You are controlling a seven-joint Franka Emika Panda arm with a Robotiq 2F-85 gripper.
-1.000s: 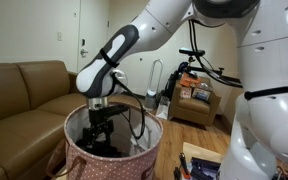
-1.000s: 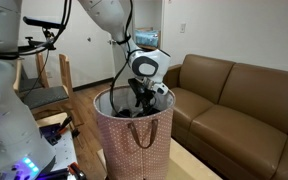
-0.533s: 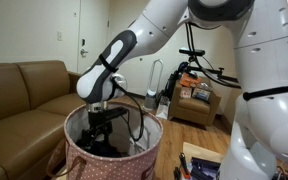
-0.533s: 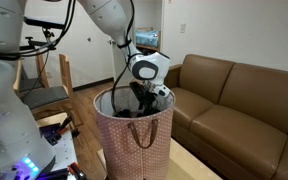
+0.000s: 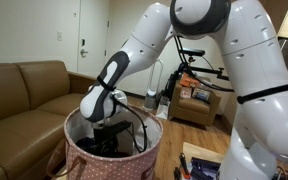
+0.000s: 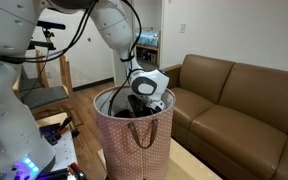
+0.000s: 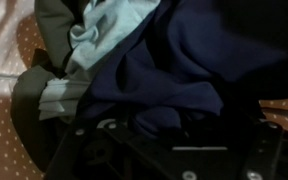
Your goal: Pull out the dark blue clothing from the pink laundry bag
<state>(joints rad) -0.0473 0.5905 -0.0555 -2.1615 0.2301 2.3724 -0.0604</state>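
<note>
The arm has sunk lower than a second ago, so the end effector (image 5: 104, 130) now sits inside the bag (image 5: 109, 165), below its rim. In the wrist view the blue clothing (image 7: 179, 70) lies directly beneath and ahead of it. It is a crumpled heap filling the middle and right, with no clear long axis. A pale green garment (image 7: 102, 35) lies at its far left. The end effector itself is dark and blurred at the near edge, but it is fully open.
</note>
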